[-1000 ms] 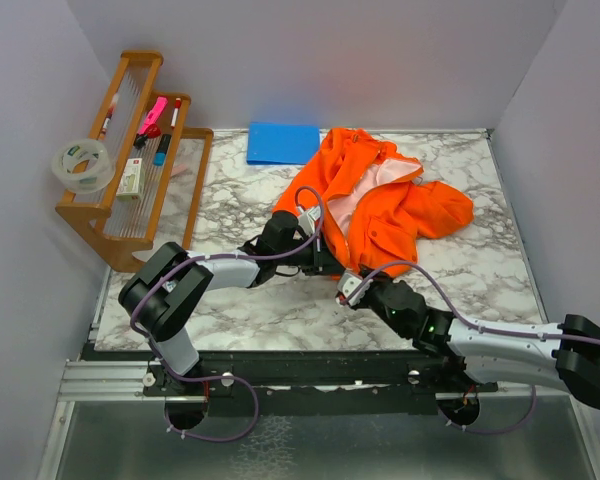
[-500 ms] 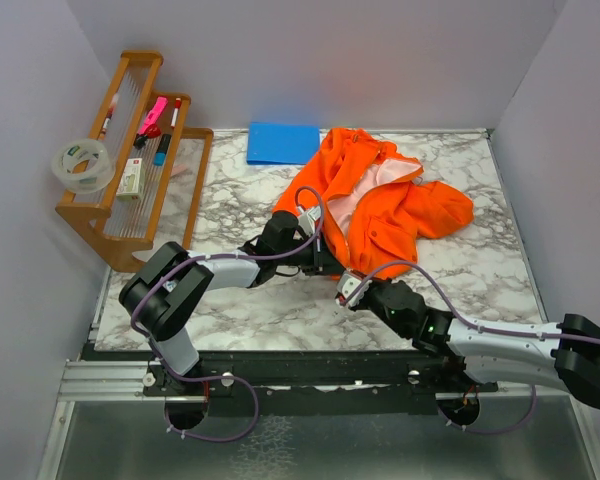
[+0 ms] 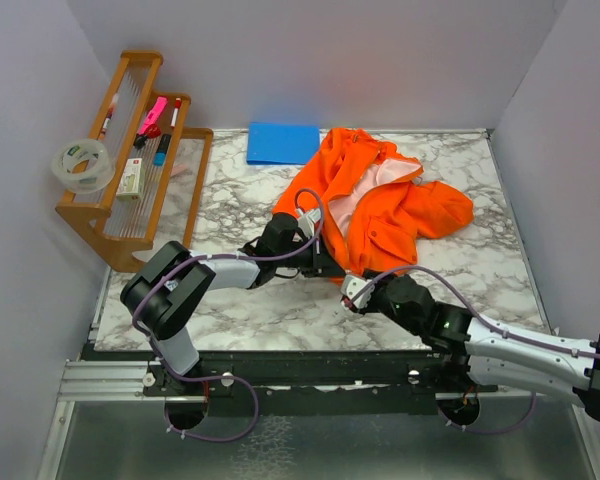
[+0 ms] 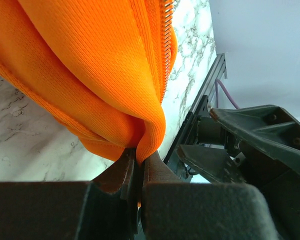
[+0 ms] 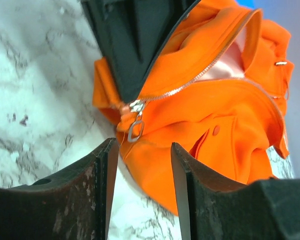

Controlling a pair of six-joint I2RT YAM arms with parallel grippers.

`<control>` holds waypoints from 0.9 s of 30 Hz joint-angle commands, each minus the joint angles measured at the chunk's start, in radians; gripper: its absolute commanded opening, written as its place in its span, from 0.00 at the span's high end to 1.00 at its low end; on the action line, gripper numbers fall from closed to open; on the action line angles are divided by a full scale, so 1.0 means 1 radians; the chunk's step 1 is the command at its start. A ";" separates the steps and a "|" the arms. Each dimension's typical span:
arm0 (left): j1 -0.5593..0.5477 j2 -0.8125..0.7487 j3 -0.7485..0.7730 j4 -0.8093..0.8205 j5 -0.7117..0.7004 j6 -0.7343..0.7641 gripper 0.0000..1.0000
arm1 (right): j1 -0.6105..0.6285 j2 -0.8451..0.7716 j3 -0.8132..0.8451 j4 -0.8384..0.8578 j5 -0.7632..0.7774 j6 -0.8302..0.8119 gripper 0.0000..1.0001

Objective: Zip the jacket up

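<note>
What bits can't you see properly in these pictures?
- Left wrist view: the jacket fabric pinched by the left gripper blocks the rest of it.
- Top view: that gripper covers the jacket's bottom hem.
- Top view: writing on the shelf things is too small.

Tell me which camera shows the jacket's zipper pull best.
The right wrist view: the zipper pull hangs in plain sight at the bottom of the jacket, ahead of the open right end effector. The left wrist view shows only zipper teeth above the left end effector clamping fabric. The top view is too small to show it.
</note>
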 commanded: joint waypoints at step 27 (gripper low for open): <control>-0.001 0.022 -0.011 0.027 -0.007 0.011 1.00 | -0.155 0.255 0.000 0.207 -0.122 -0.128 0.62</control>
